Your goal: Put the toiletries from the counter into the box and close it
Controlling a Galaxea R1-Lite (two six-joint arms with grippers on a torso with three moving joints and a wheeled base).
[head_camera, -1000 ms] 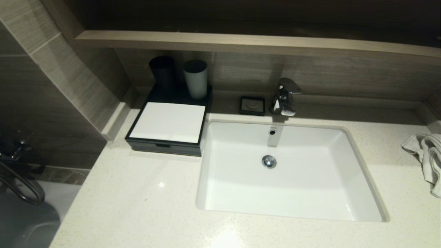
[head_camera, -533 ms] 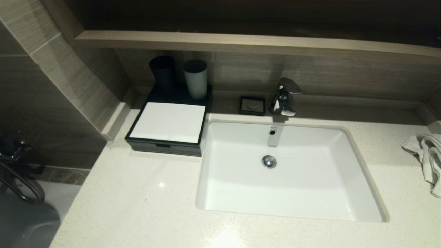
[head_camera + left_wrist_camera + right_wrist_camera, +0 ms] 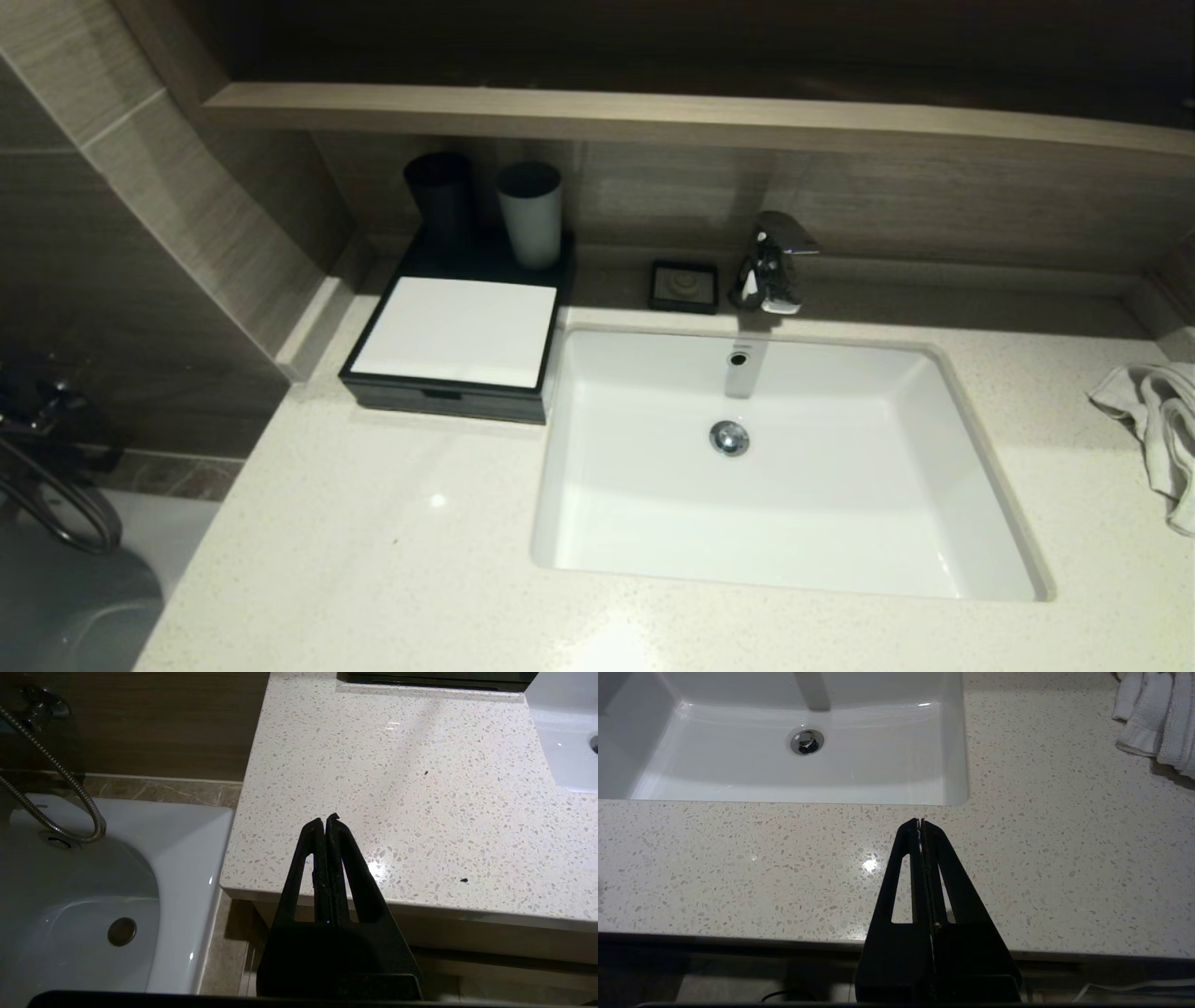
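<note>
The counter, cream-white and speckled, is seen stretching across the whole scene, with nothing lying on its open front stretch. The white rectangular basin is set into it, to the right of centre, a chrome drain at its bottom. Above, a long wooden shelf is seen running along the back wall.

The box is found at the back left of the counter, just beside the basin's left rim; its white top panel lies flat and its drawer front is pushed in flush. On the box's rear part two cups are stood upright side by side: a black cup and a grey-white cup.

A white towel is crumpled at the far right edge of the counter. The chrome tap is mounted behind the basin, and a small black soap dish is placed just to its left. No toiletries can be made out in any view.

The left gripper is held at the counter's near left edge, its fingers pressed together on nothing. The right gripper is held at the near edge in front of the basin, its fingers likewise clenched and empty.
</note>
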